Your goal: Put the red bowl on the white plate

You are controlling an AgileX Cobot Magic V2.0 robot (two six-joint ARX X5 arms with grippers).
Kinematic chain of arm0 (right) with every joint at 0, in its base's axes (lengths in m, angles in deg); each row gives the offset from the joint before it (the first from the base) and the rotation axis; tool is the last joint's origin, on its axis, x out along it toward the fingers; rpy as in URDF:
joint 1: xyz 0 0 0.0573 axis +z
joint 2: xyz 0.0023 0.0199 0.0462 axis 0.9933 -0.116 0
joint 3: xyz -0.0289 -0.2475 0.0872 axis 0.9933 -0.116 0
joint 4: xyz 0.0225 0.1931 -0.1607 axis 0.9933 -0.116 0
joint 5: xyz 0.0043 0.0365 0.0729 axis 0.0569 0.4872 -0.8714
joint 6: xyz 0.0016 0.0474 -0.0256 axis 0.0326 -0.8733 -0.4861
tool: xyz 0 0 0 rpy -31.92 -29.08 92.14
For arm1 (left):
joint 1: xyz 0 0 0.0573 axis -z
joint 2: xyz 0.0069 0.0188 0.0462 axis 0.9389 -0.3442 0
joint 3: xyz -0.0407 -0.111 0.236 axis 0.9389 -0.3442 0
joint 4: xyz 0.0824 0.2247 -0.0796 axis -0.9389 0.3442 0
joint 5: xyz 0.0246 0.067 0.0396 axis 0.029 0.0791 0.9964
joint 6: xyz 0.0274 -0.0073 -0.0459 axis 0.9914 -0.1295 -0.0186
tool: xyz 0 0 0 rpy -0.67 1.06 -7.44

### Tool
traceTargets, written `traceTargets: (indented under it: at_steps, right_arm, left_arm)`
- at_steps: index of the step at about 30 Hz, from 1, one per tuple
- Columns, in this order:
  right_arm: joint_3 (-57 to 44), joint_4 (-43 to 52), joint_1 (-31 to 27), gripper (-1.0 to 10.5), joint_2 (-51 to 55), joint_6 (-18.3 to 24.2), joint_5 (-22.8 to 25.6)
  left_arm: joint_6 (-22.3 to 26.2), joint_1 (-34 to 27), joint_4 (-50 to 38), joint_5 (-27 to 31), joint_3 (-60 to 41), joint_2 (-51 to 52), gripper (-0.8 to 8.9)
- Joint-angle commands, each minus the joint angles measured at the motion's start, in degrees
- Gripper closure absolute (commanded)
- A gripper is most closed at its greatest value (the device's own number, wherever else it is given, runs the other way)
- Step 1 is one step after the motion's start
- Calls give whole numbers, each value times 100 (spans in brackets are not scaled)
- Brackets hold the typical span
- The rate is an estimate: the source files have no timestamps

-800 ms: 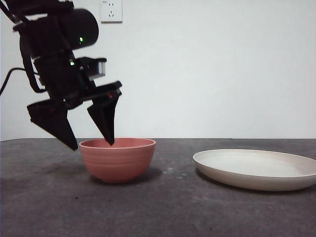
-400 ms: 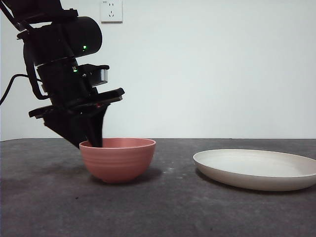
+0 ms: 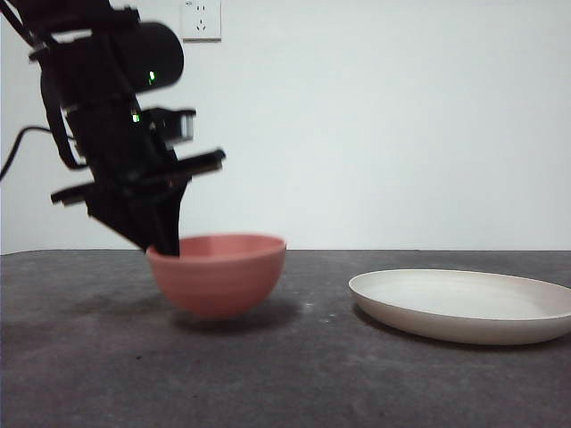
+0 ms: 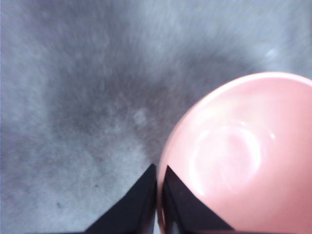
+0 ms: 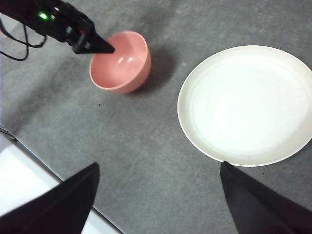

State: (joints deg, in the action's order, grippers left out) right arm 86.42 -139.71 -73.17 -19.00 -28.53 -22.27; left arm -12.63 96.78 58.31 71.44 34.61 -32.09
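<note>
Left gripper (image 3: 162,242) pinched on the rim of the red bowl (image 3: 218,275), one jaw inside the wall, one outside, jaws nearly together with only the thin wall between them. Same grip visible in the left wrist view: gripper (image 4: 158,195) straddling the edge of the red bowl (image 4: 239,156).

Bowl at the left side of the grey worktop (image 3: 294,374), appears tipped slightly and just clear of the surface at its base; contact hard to confirm from the blur. White plate (image 3: 464,305) well apart to the right, flat on the worktop, nothing on it.

Right gripper (image 5: 161,195) high above the scene, jaws spread wide, holding nothing, waiting.

Handling judgement: looks light, rigid, matte, probably plastic or a fibre composite. Not fragile-looking. Single-point rim pinch leaves it free to swing or pivot about the jaws, so likely to hang tilted. Ridged outside gives some friction; smooth glossy inside less so. Rim is the only sensible hold for jaws this narrow. Slow transfer and low release over the plate centre advisable.
</note>
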Motion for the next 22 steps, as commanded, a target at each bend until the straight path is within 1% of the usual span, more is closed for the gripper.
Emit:
traceTargets:
  at_steps: [1,6,12,17,22]
  right_arm:
    - [101,15,22,550,-20,-57,0]
    - [101,17,22,550,-20,-57,0]
    - [101,22,22,550,-17,-57,0]
    - [101,39,22,550,-17,-57,-2]
    - [101,35,22,550,-15,-59,0]
  left_arm:
    - [-243,109,-94,9,136,372,804]
    - [-442,343,-55,0,354,839,804]
    - [-531,791,197,4,1029,844,804]
    - [-610,1110,153,7,1453,560,804]
    - [-660,1346,66,9,1794,13,804]
